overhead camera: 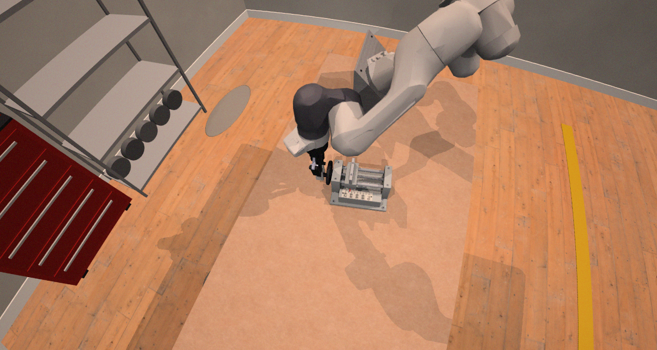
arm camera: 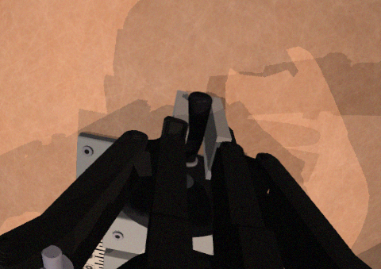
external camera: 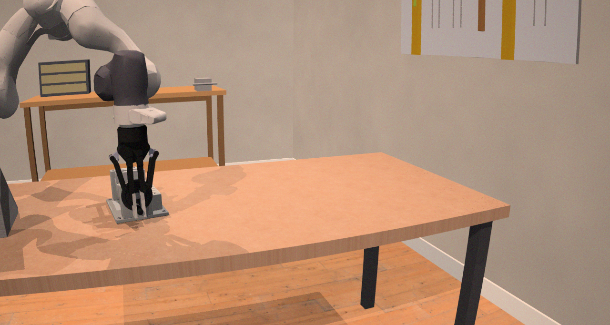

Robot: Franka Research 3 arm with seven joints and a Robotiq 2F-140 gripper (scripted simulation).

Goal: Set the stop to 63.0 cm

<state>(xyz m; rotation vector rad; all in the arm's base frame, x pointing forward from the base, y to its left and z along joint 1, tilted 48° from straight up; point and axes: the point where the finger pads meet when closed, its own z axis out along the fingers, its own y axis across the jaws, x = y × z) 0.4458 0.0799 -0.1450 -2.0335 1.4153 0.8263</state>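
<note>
Gripper [external camera: 137, 203]: clenched on the handwheel [overhead camera: 328, 172], pointing down.
Stop fixture [overhead camera: 362, 185]: near the desk's [external camera: 383, 220] far left corner.
Scale [overhead camera: 357, 195]: visible in top view; exterior view hides it.

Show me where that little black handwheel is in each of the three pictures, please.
Top view: the handwheel is near the middle, at the left end of the grey stop fixture.
Exterior view: at the left, low on the near end of the fixture, between the claw's closed fingers.
Wrist view: centre, seen edge-on, rising between the dark fingers.
Shared landmark: the grey fixture on the table.
</note>
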